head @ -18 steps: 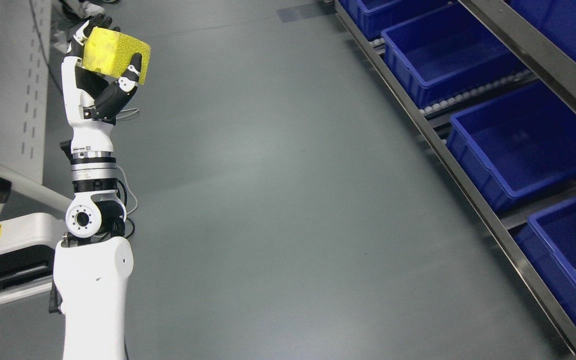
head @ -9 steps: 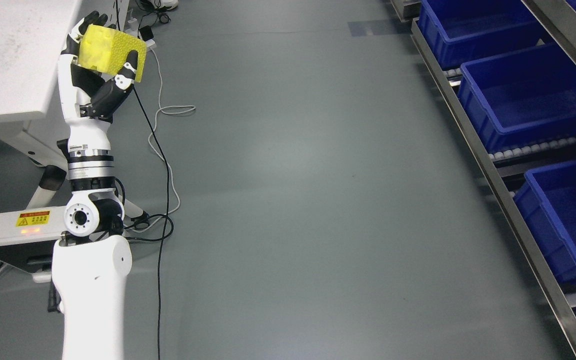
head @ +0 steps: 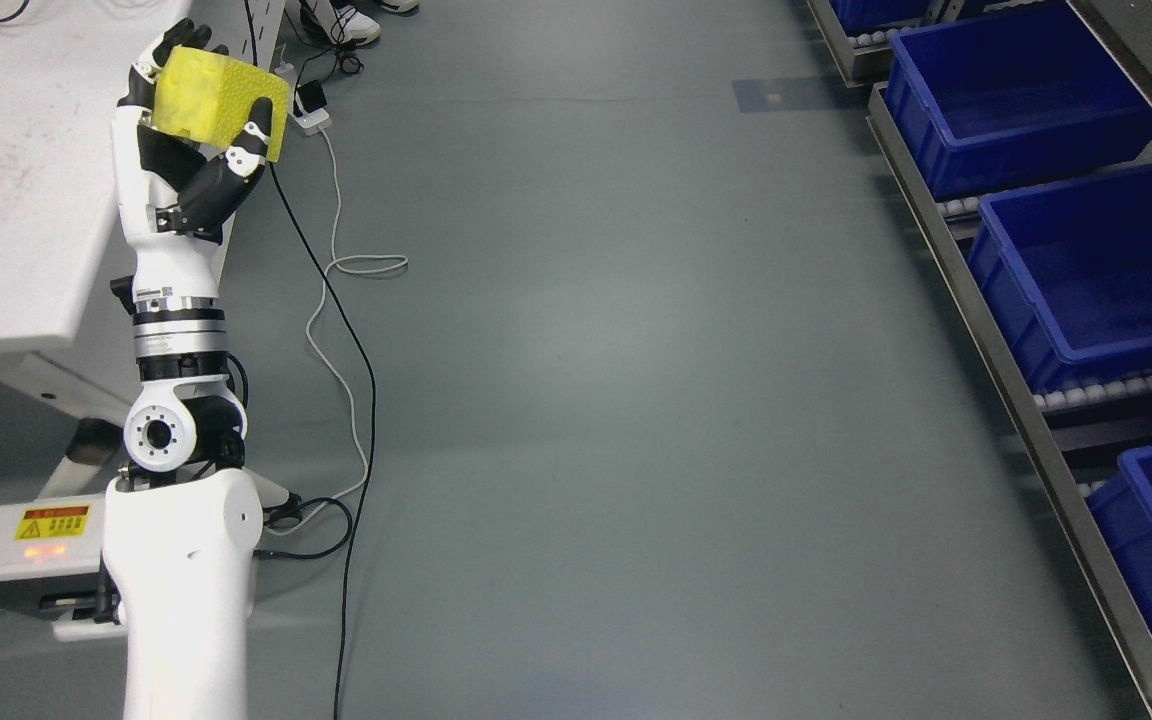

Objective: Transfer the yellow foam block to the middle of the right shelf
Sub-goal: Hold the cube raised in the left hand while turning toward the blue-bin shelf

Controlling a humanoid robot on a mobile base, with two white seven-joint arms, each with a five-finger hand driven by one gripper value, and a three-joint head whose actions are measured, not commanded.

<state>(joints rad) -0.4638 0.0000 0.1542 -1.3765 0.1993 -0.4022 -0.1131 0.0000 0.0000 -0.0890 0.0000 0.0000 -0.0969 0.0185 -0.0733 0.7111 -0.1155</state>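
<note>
Gripping the yellow foam block, left hand raised, fingers curled around it

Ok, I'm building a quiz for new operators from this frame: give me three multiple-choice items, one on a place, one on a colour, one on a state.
1. Where is the yellow foam block?
A. in a bin
B. in the raised left hand
C. on the floor

2. What colour are the bins on the shelf at the right?
A. blue
B. red
C. green

3. What is the left hand's state?
A. open, holding nothing
B. curled, holding nothing
C. closed on the block

Answers:
1 B, the block sits between the fingers at upper left.
2 A, every bin in view is blue.
3 C, a thumb and fingers wrap the foam.

The right hand is not in view.
</note>
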